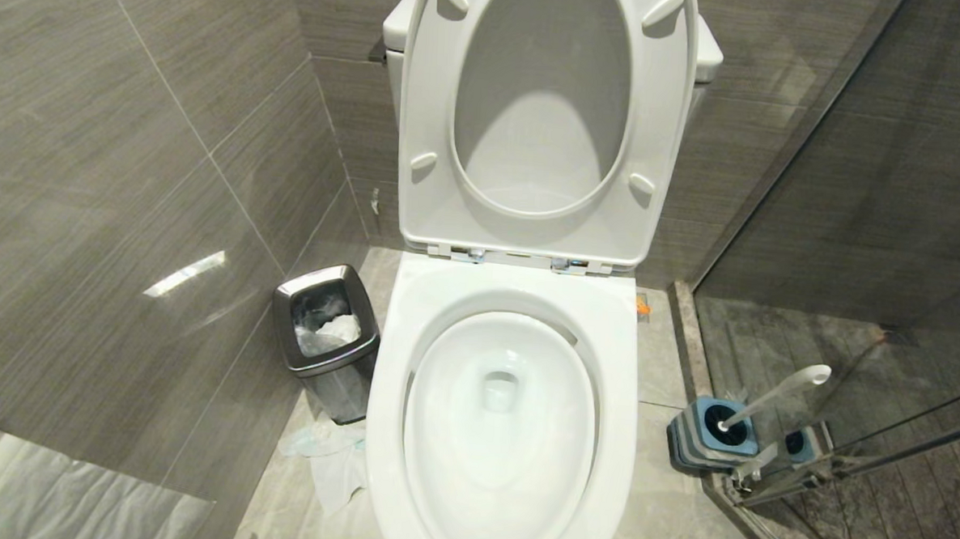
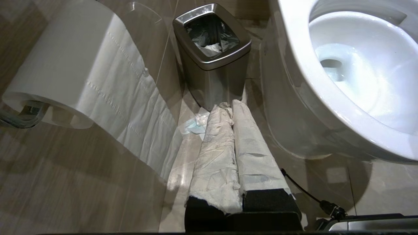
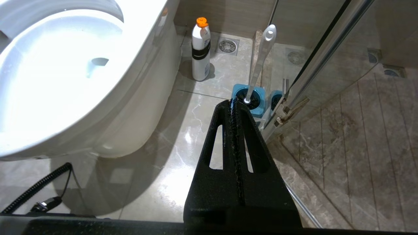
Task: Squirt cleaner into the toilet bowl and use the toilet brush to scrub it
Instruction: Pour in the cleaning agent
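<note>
Toilet bowl (image 1: 608, 307) glossy white, seat raised, left fingers (image 2: 233, 107) and right fingers (image 3: 232, 104) clenched, empty

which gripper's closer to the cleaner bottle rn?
Right. The right gripper hangs over the floor on the toilet's brush side, the cleaner bottle ahead of it. The left gripper is across the toilet bowl, by the steel bin.
</note>
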### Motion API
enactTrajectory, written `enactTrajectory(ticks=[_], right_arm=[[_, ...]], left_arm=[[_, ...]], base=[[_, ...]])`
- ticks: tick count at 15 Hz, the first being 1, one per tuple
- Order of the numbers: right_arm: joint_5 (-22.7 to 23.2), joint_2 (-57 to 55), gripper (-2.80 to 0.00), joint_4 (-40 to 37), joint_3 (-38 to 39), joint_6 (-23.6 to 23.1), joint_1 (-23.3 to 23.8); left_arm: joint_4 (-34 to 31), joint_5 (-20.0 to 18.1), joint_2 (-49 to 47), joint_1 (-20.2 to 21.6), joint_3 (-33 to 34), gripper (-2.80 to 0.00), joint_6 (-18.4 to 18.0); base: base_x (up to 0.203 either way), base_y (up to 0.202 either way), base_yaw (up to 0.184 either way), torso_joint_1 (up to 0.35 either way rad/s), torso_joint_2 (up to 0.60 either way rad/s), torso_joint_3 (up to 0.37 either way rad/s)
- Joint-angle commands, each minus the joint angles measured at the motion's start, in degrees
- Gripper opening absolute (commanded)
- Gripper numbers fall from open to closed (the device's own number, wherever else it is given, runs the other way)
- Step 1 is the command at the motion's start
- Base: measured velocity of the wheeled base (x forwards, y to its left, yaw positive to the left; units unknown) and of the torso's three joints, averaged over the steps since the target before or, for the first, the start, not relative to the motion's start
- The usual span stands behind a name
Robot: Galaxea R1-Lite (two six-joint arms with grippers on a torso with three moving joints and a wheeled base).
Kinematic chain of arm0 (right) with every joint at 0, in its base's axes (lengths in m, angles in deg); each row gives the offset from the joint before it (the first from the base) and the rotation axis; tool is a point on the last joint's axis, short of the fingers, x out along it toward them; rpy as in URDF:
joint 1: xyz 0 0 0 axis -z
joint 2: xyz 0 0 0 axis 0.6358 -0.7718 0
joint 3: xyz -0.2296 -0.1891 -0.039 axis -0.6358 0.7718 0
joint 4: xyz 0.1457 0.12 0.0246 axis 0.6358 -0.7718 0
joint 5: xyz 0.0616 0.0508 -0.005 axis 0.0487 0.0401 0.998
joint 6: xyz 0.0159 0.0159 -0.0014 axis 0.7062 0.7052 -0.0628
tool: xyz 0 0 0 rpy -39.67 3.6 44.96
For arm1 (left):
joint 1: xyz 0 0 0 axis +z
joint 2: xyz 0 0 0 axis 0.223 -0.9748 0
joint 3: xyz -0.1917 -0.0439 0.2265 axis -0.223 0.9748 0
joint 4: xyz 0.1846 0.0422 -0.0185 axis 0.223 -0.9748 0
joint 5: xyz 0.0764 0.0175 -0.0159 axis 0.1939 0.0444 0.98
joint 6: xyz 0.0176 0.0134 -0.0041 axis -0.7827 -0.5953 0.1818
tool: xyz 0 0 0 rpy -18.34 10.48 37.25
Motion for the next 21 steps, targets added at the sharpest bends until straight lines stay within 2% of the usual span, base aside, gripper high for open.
enactTrajectory(ticks=[1,3,8,19,21], right_arm=[[-0.02,0.03,-2.8,0.07,0.09,0.79,-0.01],[-0.02,0.04,-2.8,0.05,0.07,0.83,-0.01],[-0.02,0.01,-2.8,0.07,0.09,0.83,-0.01],[-0.02,0.03,-2.8,0.07,0.09,0.83,-0.01],[-0.02,-0.01,-2.8,0.06,0.09,0.83,-0.01]], left_arm=[[0.0,0.81,-0.07,0.07,-0.04,-2.8,-0.27],[0.0,0.18,-0.07,0.0,0.0,-2.8,-1.74],[0.09,0.72,-0.07,0.08,0.0,-2.8,1.59],[0.0,0.64,-0.07,0.02,-0.09,-2.8,1.15],[0.0,0.37,-0.07,0.02,-0.09,-2.8,0.18]], base=[[0.0,0.0,0.0,0.0,0.0,0.0],[0.0,0.0,0.0,0.0,0.0,0.0],[0.0,0.0,0.0,0.0,0.0,0.0],[0.0,0.0,0.0,0.0,0.0,0.0],[0.0,0.0,0.0,0.0,0.0,0.0]])
